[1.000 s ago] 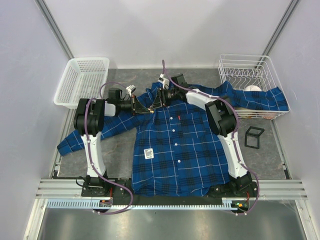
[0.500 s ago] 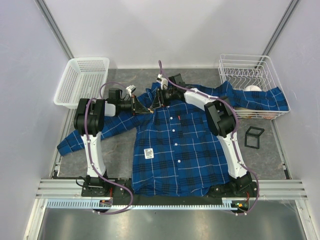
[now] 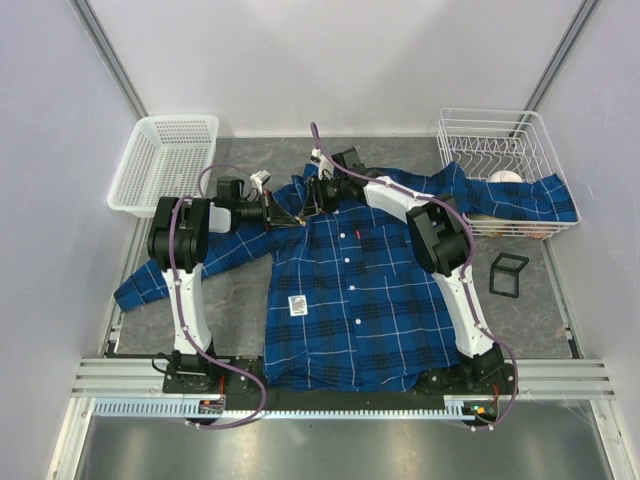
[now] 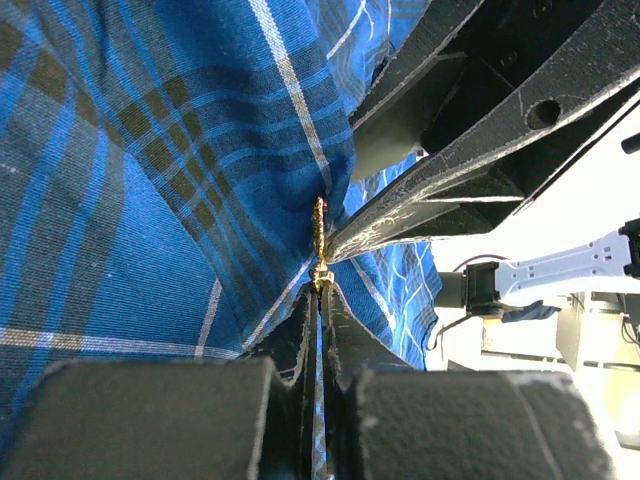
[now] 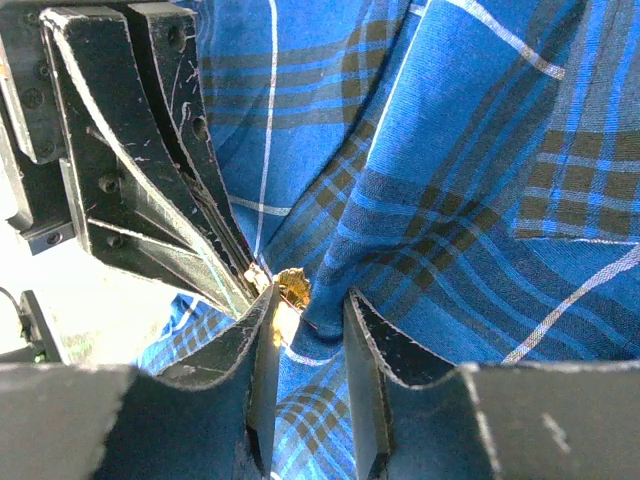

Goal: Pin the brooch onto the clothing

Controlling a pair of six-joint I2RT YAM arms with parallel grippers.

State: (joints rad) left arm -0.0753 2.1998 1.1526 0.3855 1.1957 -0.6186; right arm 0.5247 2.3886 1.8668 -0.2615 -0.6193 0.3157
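Observation:
The clothing point(image 3: 350, 290), a blue plaid shirt, lies flat on the table with its collar at the far side. Both grippers meet at the left collar area. My left gripper point(image 3: 292, 221) point(image 4: 321, 290) is shut on the brooch point(image 4: 319, 245), a tiny gold ornament standing edge-on at its fingertips against the fabric. My right gripper point(image 3: 313, 203) point(image 5: 308, 300) faces it with jaws apart around a raised fold of shirt. The brooch point(image 5: 292, 284) sits just above its left fingertip, touching the left gripper's fingers point(image 5: 190, 230).
A white plastic basket point(image 3: 165, 160) stands at the back left. A wire rack point(image 3: 500, 170) at the back right holds the shirt's right sleeve and a white round object point(image 3: 505, 178). A black square frame point(image 3: 508, 273) lies right of the shirt.
My right gripper's jaws have narrowed and its wrist has shifted slightly left and farther back. The left gripper has stayed shut in place.

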